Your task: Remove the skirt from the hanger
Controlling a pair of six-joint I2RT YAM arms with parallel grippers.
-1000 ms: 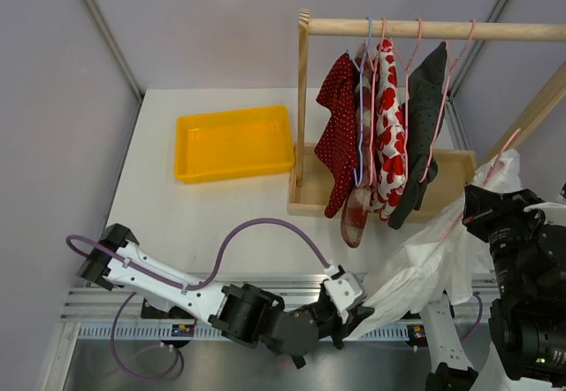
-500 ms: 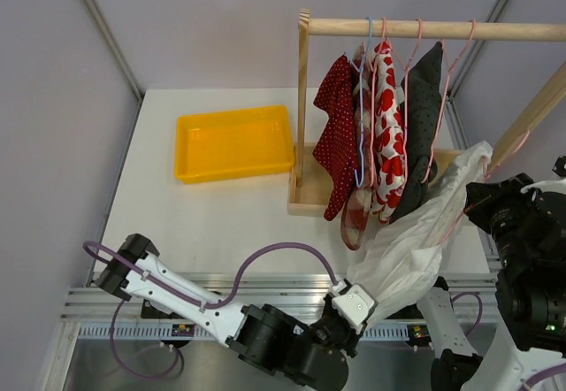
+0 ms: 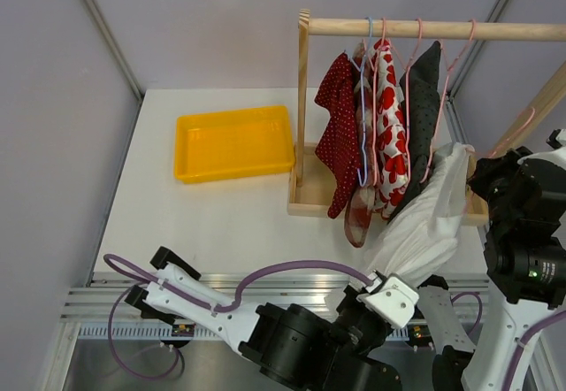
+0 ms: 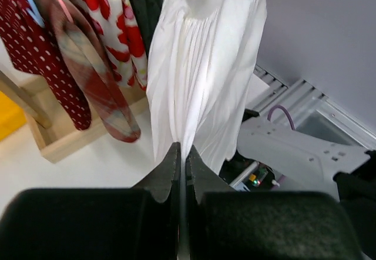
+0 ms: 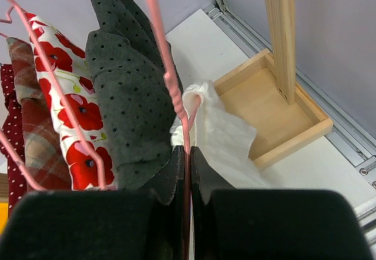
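The white skirt (image 3: pixel 423 225) hangs stretched between my two grippers, in front of the rack. My left gripper (image 3: pixel 371 287) is shut on its lower edge near the table's front edge; in the left wrist view the cloth (image 4: pixel 205 77) runs up from the closed jaws (image 4: pixel 182 152). My right gripper (image 3: pixel 482 176) is shut on the thin pink hanger (image 5: pixel 167 75), with the skirt's top (image 5: pixel 218 132) bunched on the wire just past the jaws (image 5: pixel 188 152). The hanger's hook (image 3: pixel 523 118) sticks up beside the rack's slanted post, off the rod.
A wooden rack with a rod (image 3: pixel 424 28) and a box base (image 3: pixel 309 203) holds several garments on hangers: red dotted (image 3: pixel 338 134), poppy print (image 3: pixel 389 134), dark grey dotted (image 3: pixel 423 112). A yellow tray (image 3: pixel 233 141) lies at the left. The rack's post (image 5: pixel 281 30) stands close to the right gripper.
My right gripper has carried the hanger back toward the rack. My left arm has swung right along the front edge with the hem, and the skirt now hangs taut.
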